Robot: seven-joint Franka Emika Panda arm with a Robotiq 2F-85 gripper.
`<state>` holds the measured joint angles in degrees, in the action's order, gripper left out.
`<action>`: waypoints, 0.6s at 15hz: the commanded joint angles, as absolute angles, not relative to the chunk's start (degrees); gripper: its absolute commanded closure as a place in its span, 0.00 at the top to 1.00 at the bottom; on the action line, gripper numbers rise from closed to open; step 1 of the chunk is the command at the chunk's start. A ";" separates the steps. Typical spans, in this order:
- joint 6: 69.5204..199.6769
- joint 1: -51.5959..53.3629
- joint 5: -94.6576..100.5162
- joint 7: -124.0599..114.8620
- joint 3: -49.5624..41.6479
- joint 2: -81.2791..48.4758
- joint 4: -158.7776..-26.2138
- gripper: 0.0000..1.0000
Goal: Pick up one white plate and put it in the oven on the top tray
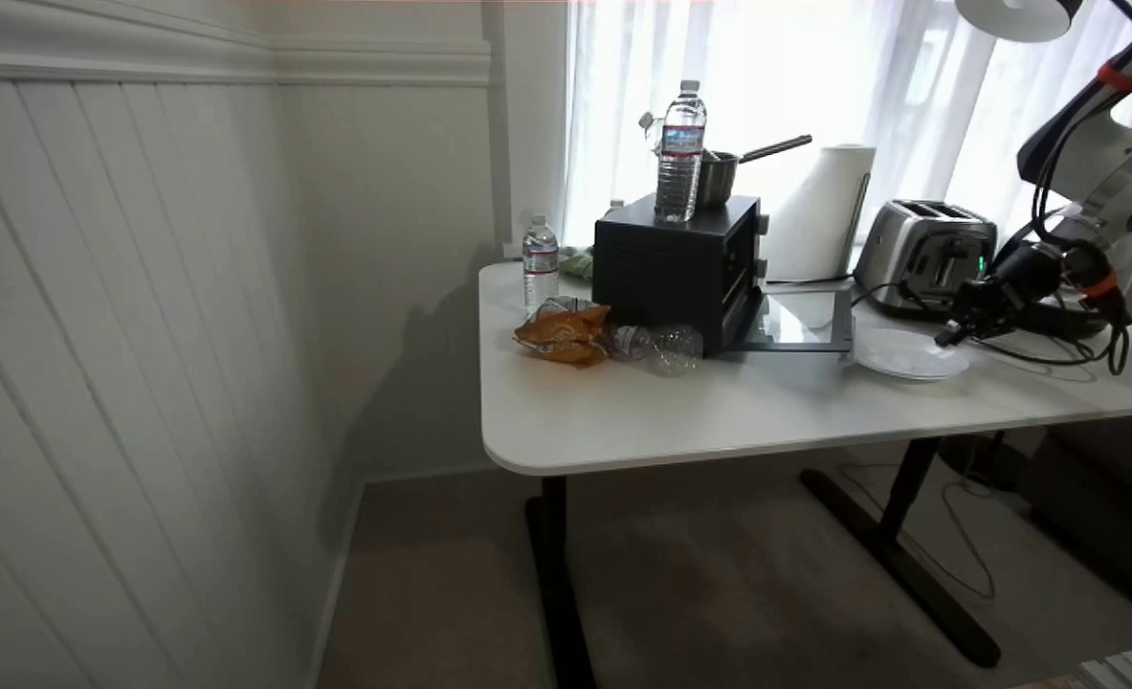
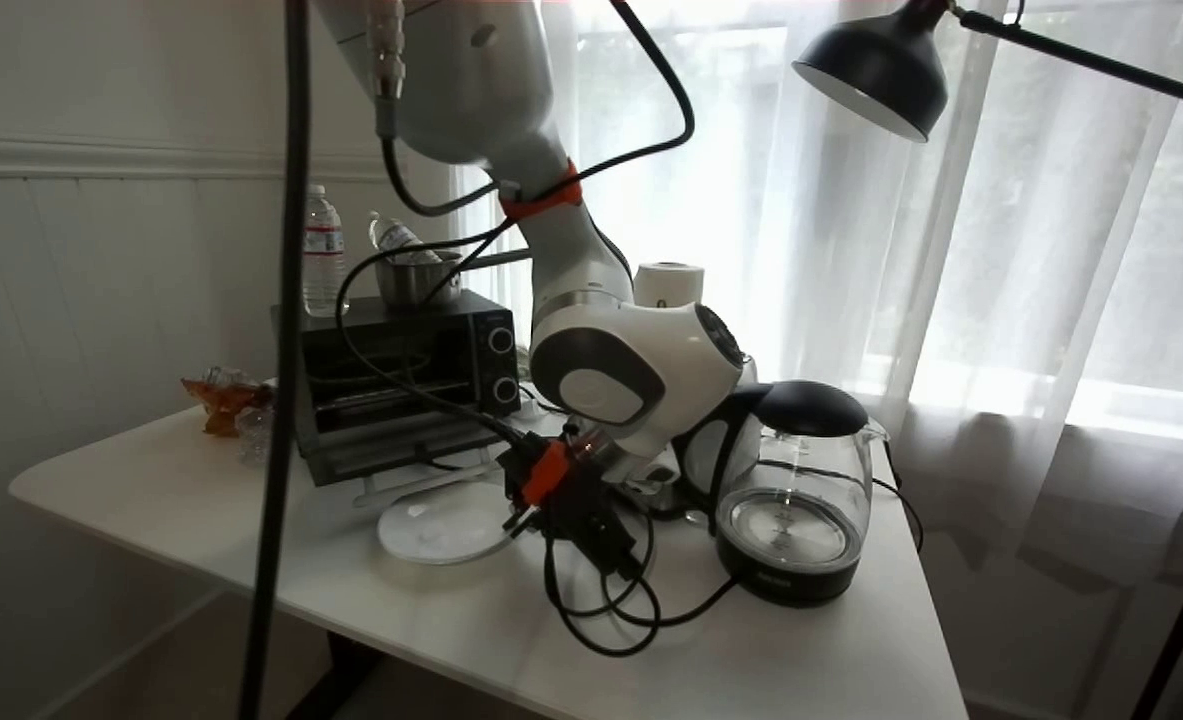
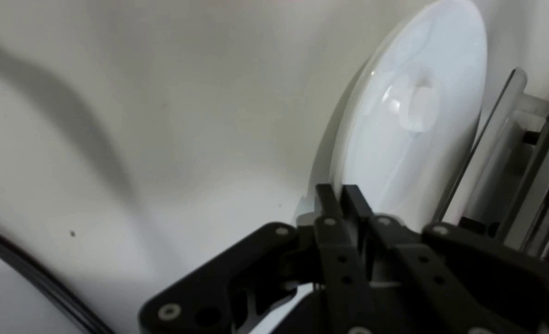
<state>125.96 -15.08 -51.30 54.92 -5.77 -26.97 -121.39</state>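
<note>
The white plate (image 1: 900, 356) lies at the table's front edge side, right by the oven's open door; it also shows in an exterior view (image 2: 441, 525) and in the wrist view (image 3: 413, 111). Its rim looks doubled, but I cannot tell if a second plate is under it. My gripper (image 3: 337, 187) has its fingertips closed around the plate's near rim, one finger on each side. It also shows at the plate's edge in both exterior views (image 1: 944, 337) (image 2: 519, 522). The black oven (image 1: 661, 277) stands with its door (image 1: 800, 321) down; its racks show in an exterior view (image 2: 391, 370).
A silver toaster (image 1: 924, 254) stands behind the plate, and a kettle (image 2: 796, 500) on the kettle side of the arm. Cables (image 2: 641, 620) loop under the gripper. A bottle (image 1: 681, 158) and a pot (image 1: 716, 180) stand on the oven. An orange bag (image 1: 566, 333) lies beside it.
</note>
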 commanded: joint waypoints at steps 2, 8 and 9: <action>125.33 -15.96 -50.58 55.04 -5.78 -26.06 -121.93 0.06; 125.40 -15.90 -50.34 54.84 -5.94 -25.00 -122.57 0.04; 125.39 -15.97 -50.43 55.05 -5.93 -24.83 -122.65 0.04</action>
